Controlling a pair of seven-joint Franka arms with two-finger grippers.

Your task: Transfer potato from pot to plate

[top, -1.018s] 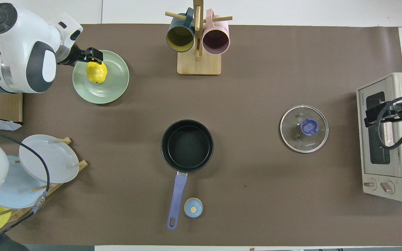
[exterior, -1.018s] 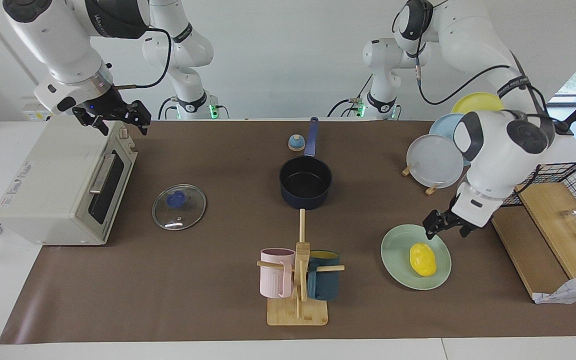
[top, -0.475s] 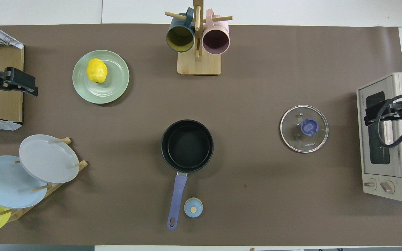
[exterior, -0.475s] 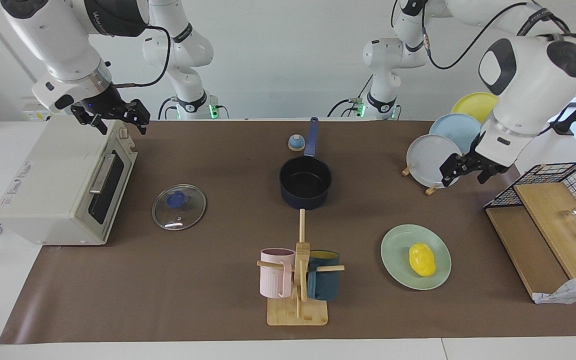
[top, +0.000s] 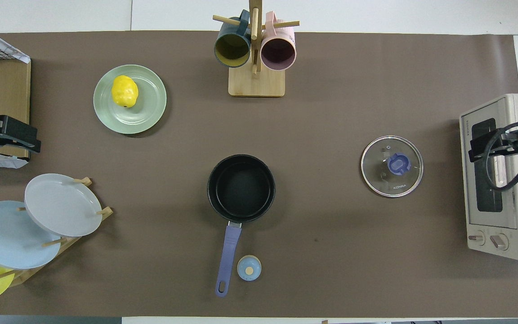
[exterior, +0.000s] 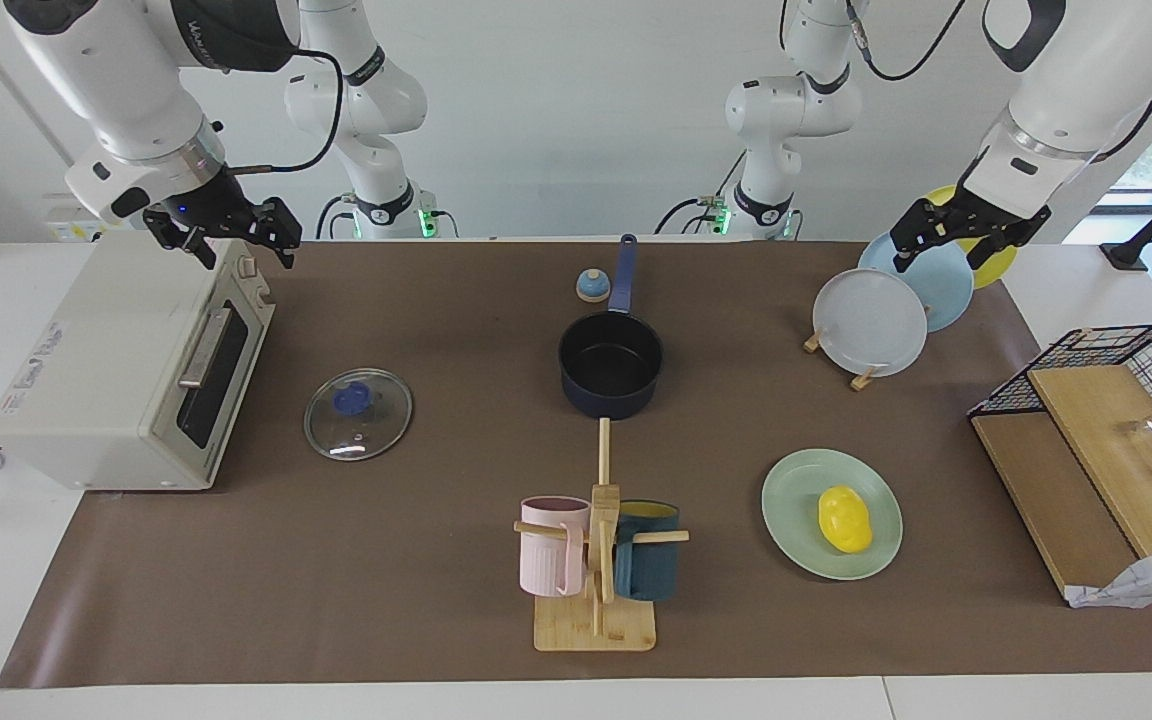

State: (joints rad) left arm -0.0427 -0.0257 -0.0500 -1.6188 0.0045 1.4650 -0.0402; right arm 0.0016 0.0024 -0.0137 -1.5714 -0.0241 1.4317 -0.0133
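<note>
Brown mat [exterior: 436,560] — smooth yellow potato [exterior: 844,519] on mint plate [exterior: 791,500].

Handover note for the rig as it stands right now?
Left gripper: open, holding nothing, raised over the plate rack.
Right gripper: open, holding nothing, waiting over the oven.
Potato: lying on the plate, toward the left arm's end, farther from the robots than the pot.
Pot: mid-table, nothing in it.
Done: the transfer.
Left: nothing apparent beyond parking the arms.
</note>
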